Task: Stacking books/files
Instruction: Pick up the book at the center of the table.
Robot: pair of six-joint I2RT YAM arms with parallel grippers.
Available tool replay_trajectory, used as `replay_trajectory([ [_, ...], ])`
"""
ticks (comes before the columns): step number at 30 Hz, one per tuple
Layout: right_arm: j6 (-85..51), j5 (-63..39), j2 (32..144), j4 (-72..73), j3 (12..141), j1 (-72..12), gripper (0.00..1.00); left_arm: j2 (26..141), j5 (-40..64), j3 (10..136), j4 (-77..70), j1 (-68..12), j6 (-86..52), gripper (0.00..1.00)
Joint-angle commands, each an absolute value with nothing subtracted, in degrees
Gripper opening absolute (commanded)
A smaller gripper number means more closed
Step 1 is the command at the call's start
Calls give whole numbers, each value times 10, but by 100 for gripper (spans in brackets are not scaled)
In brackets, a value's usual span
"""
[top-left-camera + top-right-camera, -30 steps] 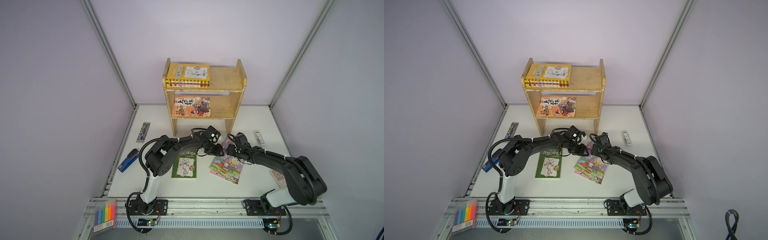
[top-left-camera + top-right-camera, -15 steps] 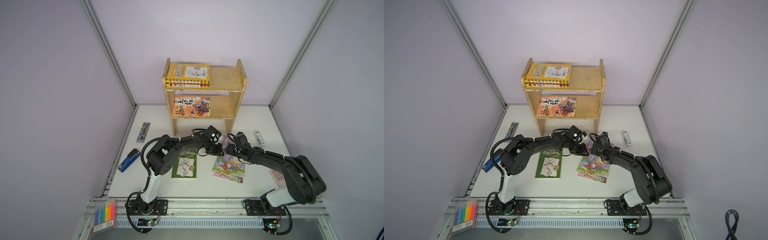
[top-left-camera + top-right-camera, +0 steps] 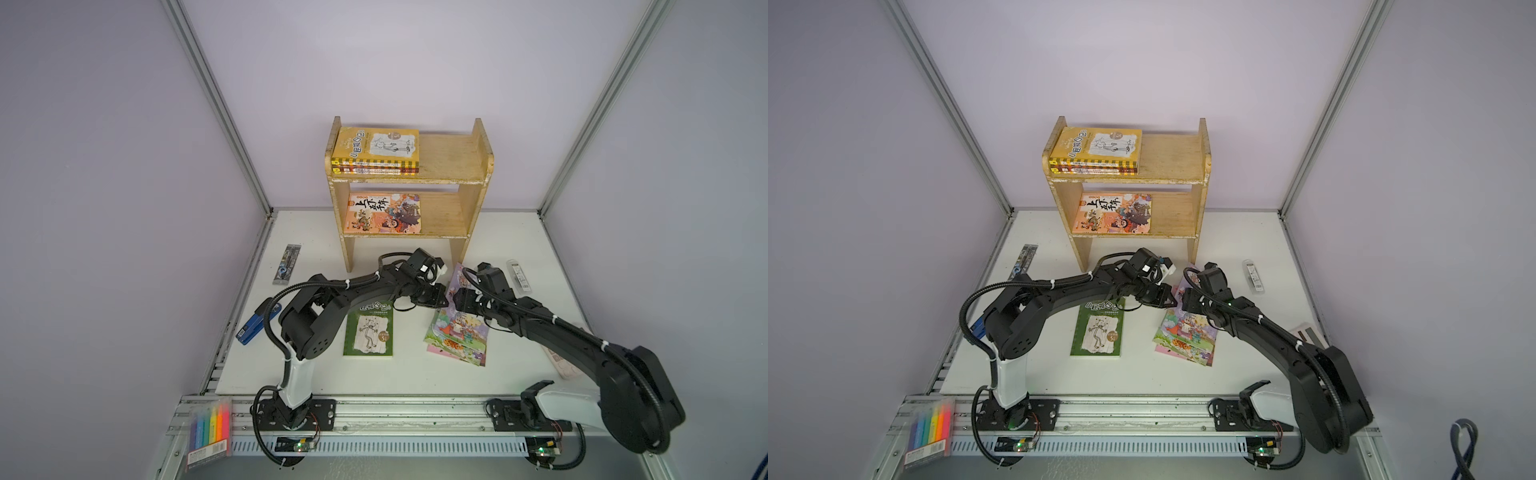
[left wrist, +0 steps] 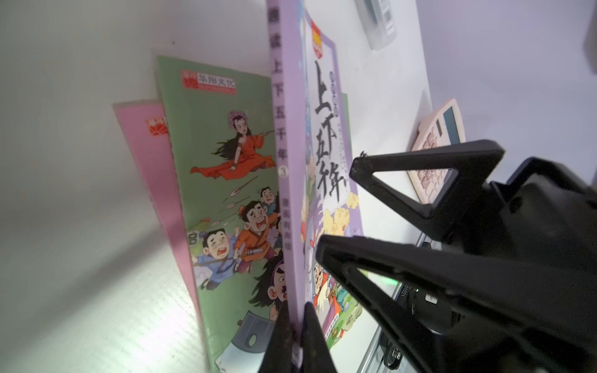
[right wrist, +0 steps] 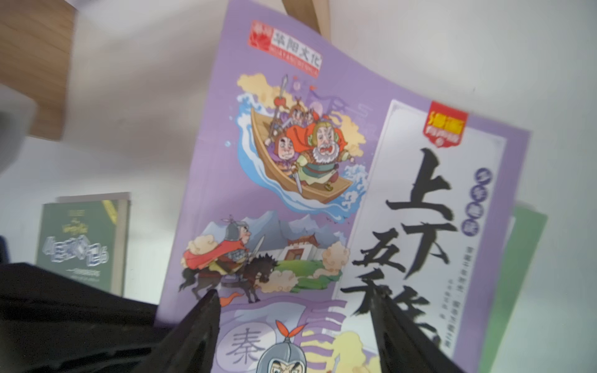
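Top views are showing you the table (image 3: pixel 415 374) and the shelf (image 3: pixel 478 166), which is carrying a yellow book (image 3: pixel 376 145) on a stack up top and an orange book (image 3: pixel 384 214) below. A green sketch book (image 3: pixel 369 332) is lying flat on the table. Beside it, the purple book (image 4: pixel 292 161) is tilting up off a green cartoon book (image 4: pixel 223 193) and a pink book (image 4: pixel 145 145). Your left gripper (image 4: pixel 293 318) is pinching the purple spine. Your right gripper (image 5: pixel 294 295) is standing wide over its cover.
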State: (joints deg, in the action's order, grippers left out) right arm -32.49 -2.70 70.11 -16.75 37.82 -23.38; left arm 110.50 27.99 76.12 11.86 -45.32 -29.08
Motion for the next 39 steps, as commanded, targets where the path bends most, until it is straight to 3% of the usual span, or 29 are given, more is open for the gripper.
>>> replay_trajectory([
  [1, -280, -34, 655, -160, 384, -234, 75, 1059, 233, 740, 118, -453, -252, 0],
  [10, -222, -3, 587, -164, 403, -234, 77, 902, 101, 649, 148, -468, -176, 0],
  [22, -201, -22, 563, -147, 416, -234, 77, 711, 50, 536, 155, -474, -131, 0],
  [29, -190, -34, 563, -142, 428, -234, 77, 635, 79, 508, 142, -440, -155, 0],
  [39, -189, -43, 555, -125, 425, -234, 77, 615, 226, 532, 100, -338, -267, 0],
])
